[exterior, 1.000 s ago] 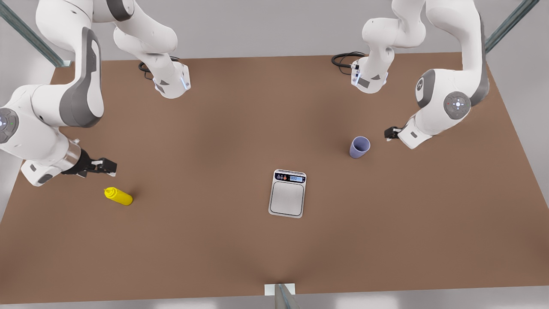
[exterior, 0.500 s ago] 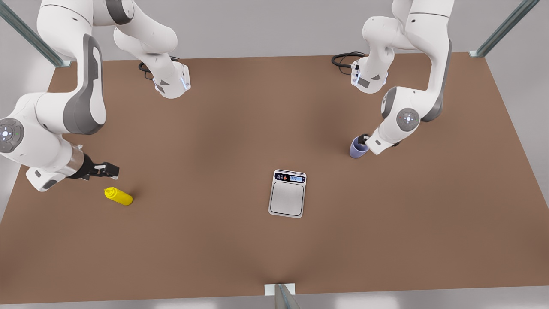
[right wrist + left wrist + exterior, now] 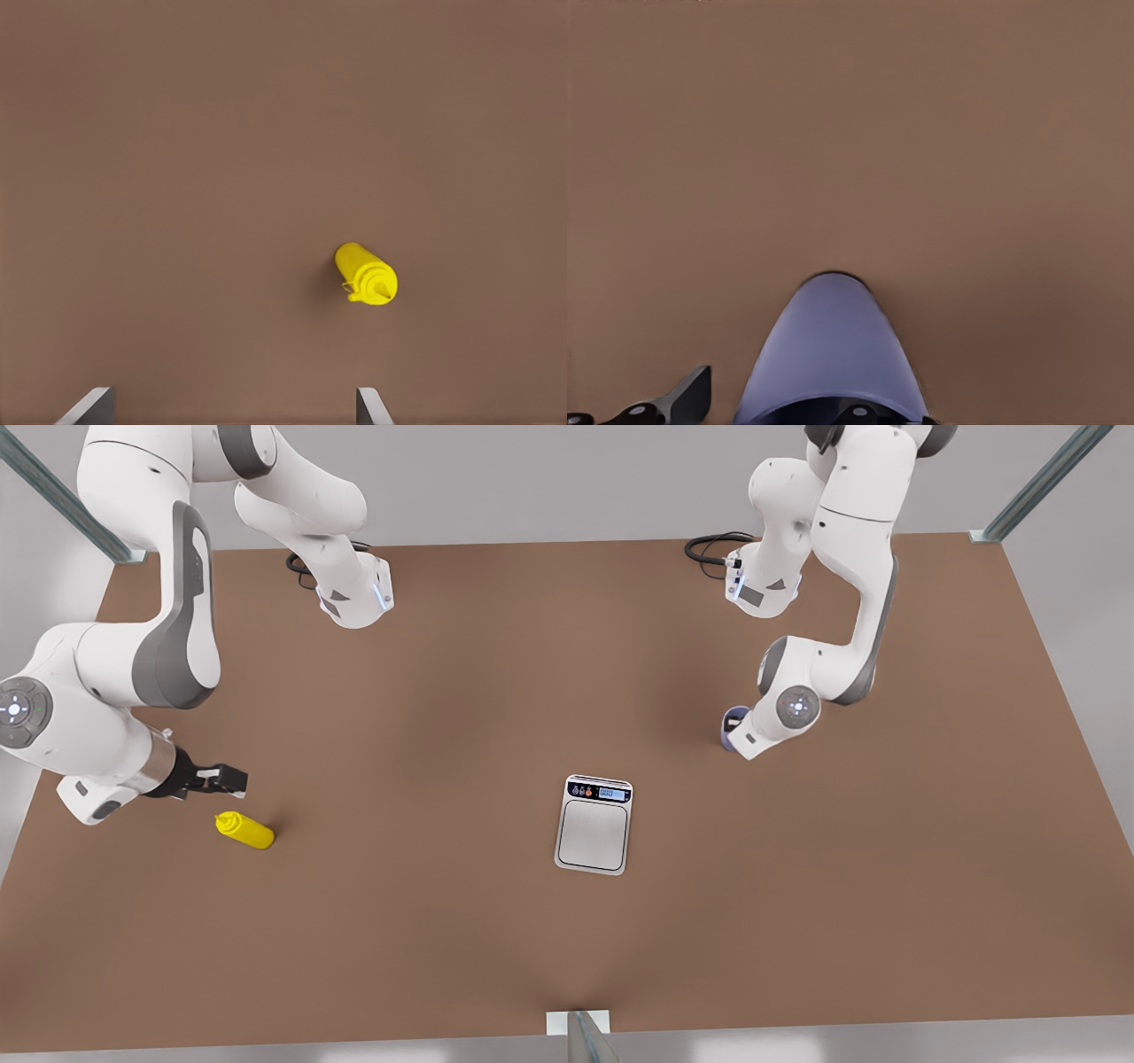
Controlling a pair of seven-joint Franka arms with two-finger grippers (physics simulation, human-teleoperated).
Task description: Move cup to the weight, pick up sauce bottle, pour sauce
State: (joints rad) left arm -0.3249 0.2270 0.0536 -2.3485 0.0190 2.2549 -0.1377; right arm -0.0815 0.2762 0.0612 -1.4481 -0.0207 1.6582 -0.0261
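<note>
Front view: your right gripper (image 3: 227,780) hung above the brown table (image 3: 461,691) near its edge on the front view's left, fingers parted and holding nothing, just beside the yellow sauce bottle (image 3: 245,830) and on the far side of it. The bottle sat apart from the gripper, its nozzle cap pointing toward that same table edge. The weight (image 3: 594,825), a silver-grey scale, lay flat near the middle of the table, a little closer to the near edge, with its dark display strip on the far side and its plate bare. Toward the table edge on the front view's right, your other arm's wrist was low over the lavender-blue cup (image 3: 731,718), covering most of it, so that a sliver of rim and wall showed past the white housing. The cup stood on the table, well apart from the weight. Left wrist view: the cup (image 3: 824,345) stood close under the camera, its tapered wall resting on the bare table (image 3: 850,133) and its dark rim at the picture's edge. The left gripper (image 3: 806,418) was down at the cup, and one dark finger (image 3: 687,400) stood beside the wall with table showing between them, so the pincer was open and not yet gripping. Right wrist view: two finger tips (image 3: 89,405) stood wide apart with nothing between them, and the sauce bottle (image 3: 365,273) sat ahead of them on the table (image 3: 221,177), nozzle toward the camera.
</note>
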